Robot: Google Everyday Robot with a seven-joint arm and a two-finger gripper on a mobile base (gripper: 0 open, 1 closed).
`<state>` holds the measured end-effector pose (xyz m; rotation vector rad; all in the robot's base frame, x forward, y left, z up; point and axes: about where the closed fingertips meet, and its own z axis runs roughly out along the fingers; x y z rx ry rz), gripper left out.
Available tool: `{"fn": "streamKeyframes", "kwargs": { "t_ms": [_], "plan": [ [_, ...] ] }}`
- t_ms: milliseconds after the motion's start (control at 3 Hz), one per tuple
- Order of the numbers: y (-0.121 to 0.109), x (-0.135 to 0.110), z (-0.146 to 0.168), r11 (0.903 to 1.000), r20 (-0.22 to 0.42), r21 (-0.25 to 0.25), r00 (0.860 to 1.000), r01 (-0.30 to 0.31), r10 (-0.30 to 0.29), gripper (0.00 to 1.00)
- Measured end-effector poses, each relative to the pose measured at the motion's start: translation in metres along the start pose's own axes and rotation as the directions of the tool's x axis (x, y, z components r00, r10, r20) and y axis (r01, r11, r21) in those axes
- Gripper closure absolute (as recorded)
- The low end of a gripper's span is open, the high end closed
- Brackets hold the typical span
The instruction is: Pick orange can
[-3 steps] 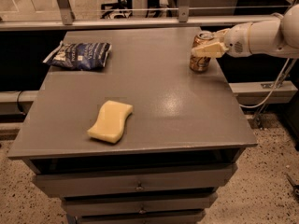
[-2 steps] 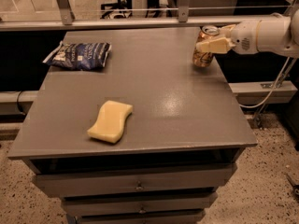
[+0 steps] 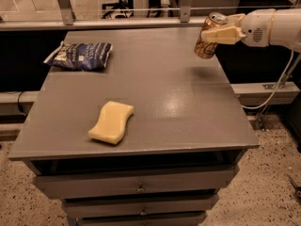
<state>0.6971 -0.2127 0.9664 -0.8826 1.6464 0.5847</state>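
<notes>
The orange can [image 3: 208,36] is an orange-brown drink can with a silver top. It is tilted and held in the air above the far right part of the grey table [image 3: 155,98]. My gripper [image 3: 219,33] comes in from the right on a white arm and is shut on the can, its pale fingers [image 3: 221,35] across the can's upper side. A faint shadow of the can lies on the table below it.
A dark blue snack bag [image 3: 81,55] lies at the far left of the table. A yellow sponge [image 3: 112,122] lies near the front left. Drawers sit under the tabletop. A metal rail runs behind the table. A cable hangs at the right.
The gripper has lifted the can off the table and carried it up and slightly right. The can now hangs tilted in the air. The bag and sponge have not moved.
</notes>
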Motion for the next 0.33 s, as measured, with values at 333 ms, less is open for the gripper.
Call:
{"fn": "streamKeyframes", "kwargs": {
  "t_ms": [333],
  "plan": [
    [0.0,0.0,0.0001,1.0,0.0,0.0,1.0,0.0,0.0,1.0]
  ]
}}
